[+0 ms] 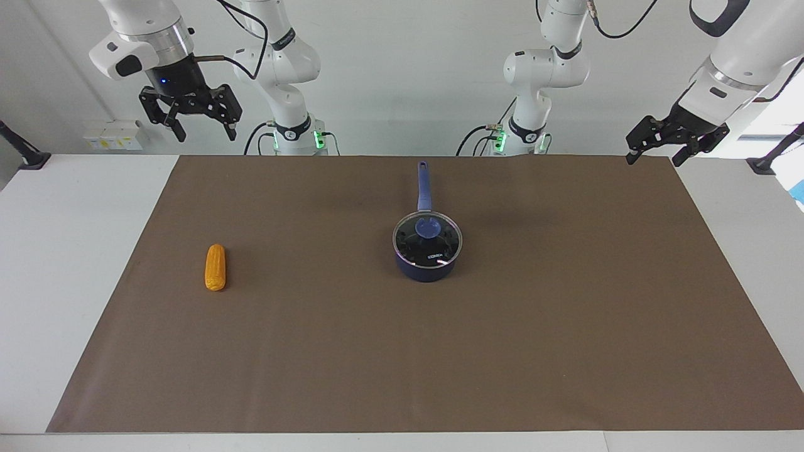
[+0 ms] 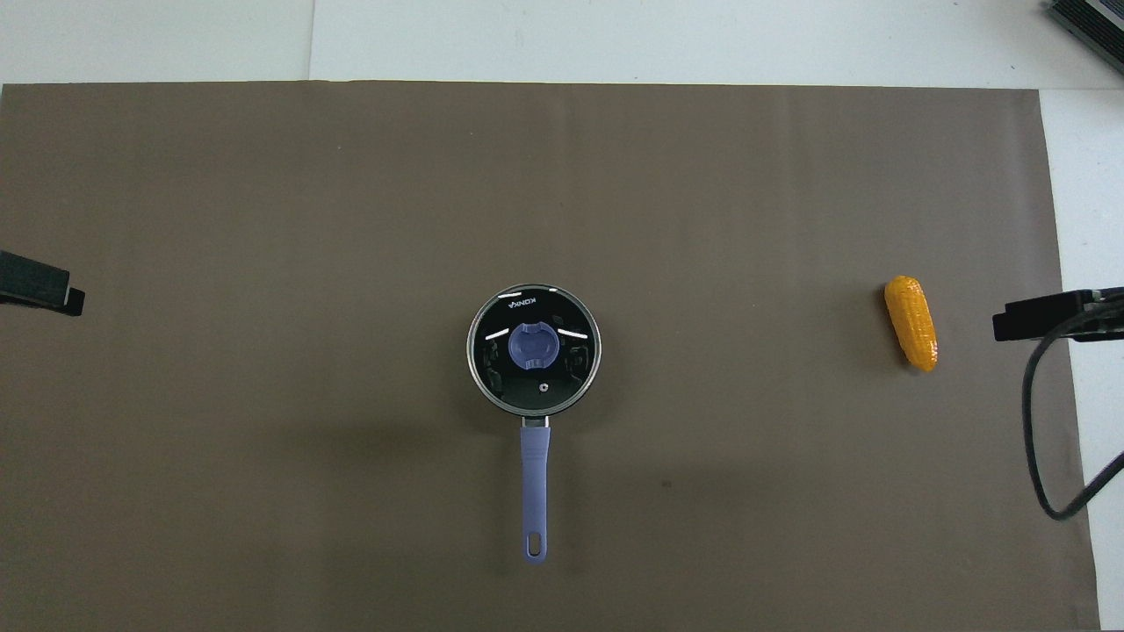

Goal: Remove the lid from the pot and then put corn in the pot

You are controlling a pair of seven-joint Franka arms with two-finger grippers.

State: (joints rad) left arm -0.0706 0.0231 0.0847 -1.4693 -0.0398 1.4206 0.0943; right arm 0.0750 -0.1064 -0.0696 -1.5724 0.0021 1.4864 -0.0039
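Observation:
The navy-blue pot (image 1: 427,269) stands mid-mat with its long handle (image 2: 534,474) pointing toward the robots. The glass lid (image 1: 411,242) with the blue knob lies shut on the pot; it also shows in the overhead view (image 2: 571,369). The corn (image 1: 215,267) lies on the mat toward the right arm's end, and also shows in the overhead view (image 2: 911,323). My right gripper (image 1: 202,133) hangs open and empty, high over the table edge at that end. My left gripper (image 1: 653,158) hangs open and empty over the mat's edge at the left arm's end.
A brown mat (image 1: 402,364) covers most of the white table (image 1: 63,263). Small white boxes (image 1: 116,135) sit at the table's edge near the right arm. Black clamp stands (image 1: 25,157) are at the table's corners nearest the robots. A black cable (image 2: 1045,421) hangs by the right gripper.

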